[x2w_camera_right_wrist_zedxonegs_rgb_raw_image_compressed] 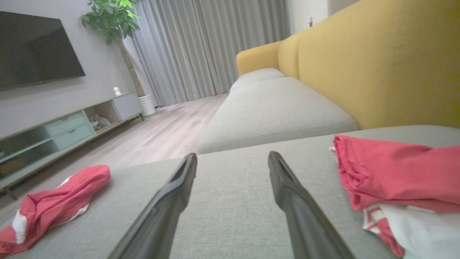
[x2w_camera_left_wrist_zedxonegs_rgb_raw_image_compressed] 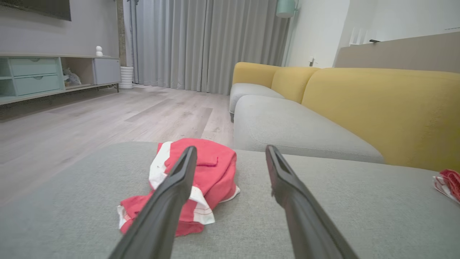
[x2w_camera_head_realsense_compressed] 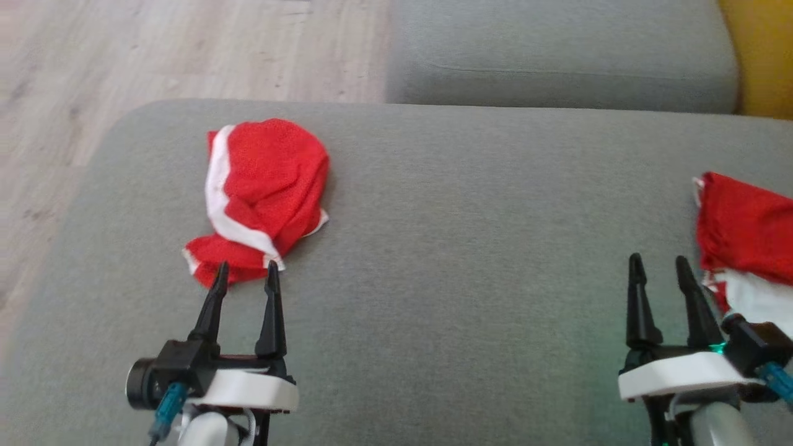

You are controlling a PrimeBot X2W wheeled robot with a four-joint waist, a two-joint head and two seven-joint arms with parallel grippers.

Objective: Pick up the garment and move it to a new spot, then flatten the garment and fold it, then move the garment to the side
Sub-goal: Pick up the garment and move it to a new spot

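Red-and-white crumpled mesh garment (x2w_camera_head_realsense_compressed: pixel 263 198) lay left of frame centre on the grey fabric cushion (x2w_camera_head_realsense_compressed: pixel 464 248), at the tips of the open, empty left gripper (x2w_camera_head_realsense_compressed: pixel 246 267), so pickup seemed next, needing a short reach and pinch; the right gripper (x2w_camera_head_realsense_compressed: pixel 658 260) also stood open.

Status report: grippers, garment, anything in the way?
Left gripper open, empty, pointed at crumpled red garment on grey cushion. Right gripper open, empty, beside second red garment. Nothing in the way.
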